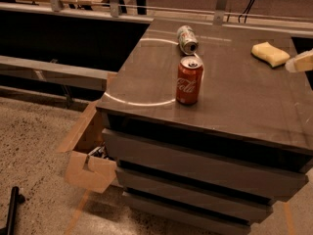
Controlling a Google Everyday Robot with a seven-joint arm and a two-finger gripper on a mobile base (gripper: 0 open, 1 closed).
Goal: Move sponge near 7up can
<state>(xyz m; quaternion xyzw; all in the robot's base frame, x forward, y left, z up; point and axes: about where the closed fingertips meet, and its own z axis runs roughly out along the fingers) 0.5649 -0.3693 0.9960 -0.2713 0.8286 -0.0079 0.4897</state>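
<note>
The pale yellow sponge [269, 53] lies flat on the dark countertop [230, 97] at the far right. The 7up can [187, 39], green and white with silver ends, lies on its side near the back middle of the counter. My gripper [301, 62] enters at the right edge, just right of and slightly below the sponge; only a small pale piece of it shows. It is apart from the sponge and holds nothing that I can see.
A red Coca-Cola can [189, 81] stands upright in the middle of the counter, between the front edge and the 7up can. Drawers run below the counter front. An open cardboard box [90, 155] sits on the floor at the left.
</note>
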